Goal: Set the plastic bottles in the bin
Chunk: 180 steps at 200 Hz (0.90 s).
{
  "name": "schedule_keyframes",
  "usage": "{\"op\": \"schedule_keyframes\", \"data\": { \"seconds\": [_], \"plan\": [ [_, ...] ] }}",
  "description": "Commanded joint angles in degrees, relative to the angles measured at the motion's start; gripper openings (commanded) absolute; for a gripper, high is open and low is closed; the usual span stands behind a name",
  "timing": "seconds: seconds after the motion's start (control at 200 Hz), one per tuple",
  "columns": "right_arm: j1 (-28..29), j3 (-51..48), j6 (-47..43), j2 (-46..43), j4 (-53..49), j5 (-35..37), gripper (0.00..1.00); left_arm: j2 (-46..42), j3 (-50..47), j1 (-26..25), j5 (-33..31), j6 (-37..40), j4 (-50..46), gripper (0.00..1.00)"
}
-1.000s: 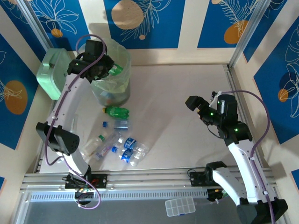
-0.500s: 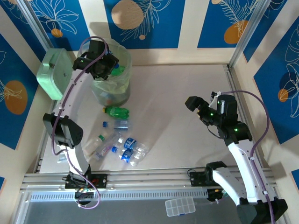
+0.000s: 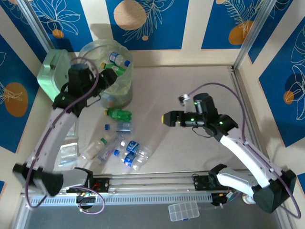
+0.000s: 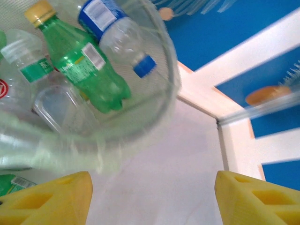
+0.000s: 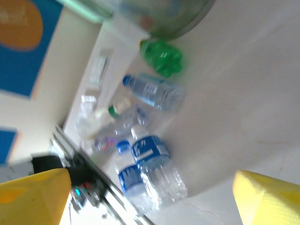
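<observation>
Nearest bottles: two clear bottles with blue labels (image 5: 152, 159) lay side by side, touching, on the worktop (image 3: 190, 86) near its front-left edge. Another clear bottle (image 3: 97, 149) lay just to their left.
Right end effector: the right end effector (image 3: 167, 118) hung over the middle of the worktop and pointed left toward the loose bottles. Its jaws stood wide with nothing between them. The blue-labelled pair lay ahead of it, well apart and untouched.
Bottles farther back: a clear bottle with a blue cap (image 3: 123, 127) lay behind the pair. A green bottle (image 3: 119, 113) lay on its side beyond that, near the foot of the bin (image 3: 119, 93).
Left end effector: the left end effector (image 4: 152, 201) hovered beside the bin's rim, jaws spread wide and empty. Its yellow fingertips (image 4: 51, 197) touched nothing.
Bin: it stood upright at the far-left corner of the worktop, just beyond the left end effector.
Bin contents: a green bottle with a yellow cap (image 4: 82, 65), a blue-labelled bottle with a blue cap (image 4: 110, 26) and a clear bottle with a green label (image 4: 18, 56) lay on top. More clear plastic lay beneath them; I could not tell how many bottles.
Box: a mint green box (image 3: 53, 74) stood just left of the bin.
</observation>
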Motion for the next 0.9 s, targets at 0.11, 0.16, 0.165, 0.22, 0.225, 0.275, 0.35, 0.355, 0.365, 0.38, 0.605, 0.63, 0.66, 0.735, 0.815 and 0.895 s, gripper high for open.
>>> {"op": "schedule_keyframes", "data": {
  "seconds": [0.11,0.16,0.165,0.22,0.225,0.275,0.35,0.355,0.365,0.38,0.605,0.63,0.66,0.735,0.815,0.895],
  "plan": [
    [12.71,9.96,-15.07,14.66,-7.94,2.44,0.9,-12.26,-14.53,-1.39,2.76,5.66,4.74,0.68],
    [15.32,12.22,-16.58,18.62,-10.07,4.25,0.92,-15.1,-16.55,-1.47,0.86,6.6,3.36,0.67],
    [15.55,12.43,-16.65,19.09,-10.16,4.48,0.92,-15.38,-16.74,-1.44,0.77,6.68,3.26,0.67],
    [17.68,14.82,-17.72,23.55,-12.12,6.25,0.94,-17.99,-19.01,-1.5,-0.7,7.65,2.6,0.67],
    [17.83,15.0,-17.75,23.92,-12.24,6.27,0.94,-18.23,-19.15,-1.55,-0.84,7.73,2.53,0.67],
    [19.17,16.93,-18.42,27.46,-13.46,6.8,0.95,-19.77,-20.3,-1.59,-2.1,8.96,1.48,0.67],
    [21.16,19.42,-19.72,31.91,-14.81,8.24,0.96,-20.93,-21.04,-1.77,-3.55,10.77,-0.03,0.66],
    [21.24,19.59,-19.85,32.24,-14.91,8.32,0.96,-20.98,-21.09,-1.77,-3.63,10.83,-0.15,0.66],
    [21.48,19.89,-19.95,32.81,-15.02,8.54,0.96,-21.06,-21.17,-1.77,-3.73,10.92,-0.28,0.66],
    [21.72,20.31,-20.12,33.68,-15.22,8.89,0.96,-21.17,-21.29,-1.87,-3.86,11.13,-0.44,0.66],
    [24.23,25.83,-21.64,44.41,-20.14,15.26,0.96,-21.64,-23.88,-2.45,-3.81,10.01,-0.92,0.65],
    [24.4,26.28,-21.66,45.54,-20.5,15.5,0.96,-21.65,-24.22,-2.48,-3.75,9.85,-0.96,0.65],
    [24.5,26.59,-21.57,46.55,-20.62,15.69,0.96,-21.61,-24.66,-2.47,-3.64,9.68,-0.97,0.65],
    [24.92,27.17,-21.49,48.27,-20.54,15.03,0.95,-21.55,-25.41,-2.58,-3.49,9.74,-1.19,0.65],
    [25.24,27.58,-21.56,49.56,-20.55,14.83,0.93,-21.48,-25.93,-2.61,-3.54,9.71,-1.34,0.66],
    [25.2,27.56,-21.65,50.61,-20.29,14.32,0.93,-21.4,-26.23,-2.6,-3.54,9.5,-1.23,0.66]
  ]
}}
